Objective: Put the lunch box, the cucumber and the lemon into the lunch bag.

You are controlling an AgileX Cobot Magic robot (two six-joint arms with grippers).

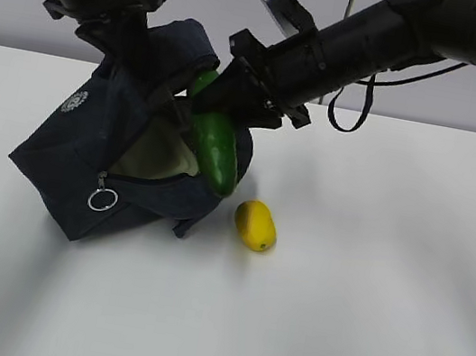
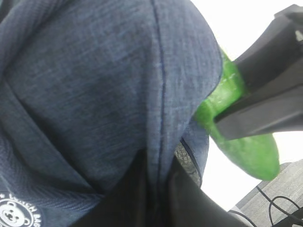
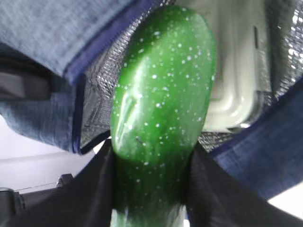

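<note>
Left gripper (image 1: 122, 26): jaws pinched nearly shut on the far upper fabric of the lunch bag (image 1: 74, 146), holding that edge up off the counter (image 1: 359, 326). Bag tilted, left of centre, mouth gaping toward the right; silver ring pull (image 1: 103, 199) hangs on its near face. Inside the bag: pale green lid of the lunch box (image 3: 236, 80) lying against the silver lining.

Centre: cucumber (image 1: 214, 147) slanting down across the bag's mouth, lower end at the right rim, above the box as the right wrist view shows it.

Right gripper (image 1: 233, 95): jaws partly open, clamped on the cucumber's upper end.

Right of the bag: lemon (image 1: 255, 225) on the counter, just beside the bag's near right corner, not touching.
</note>
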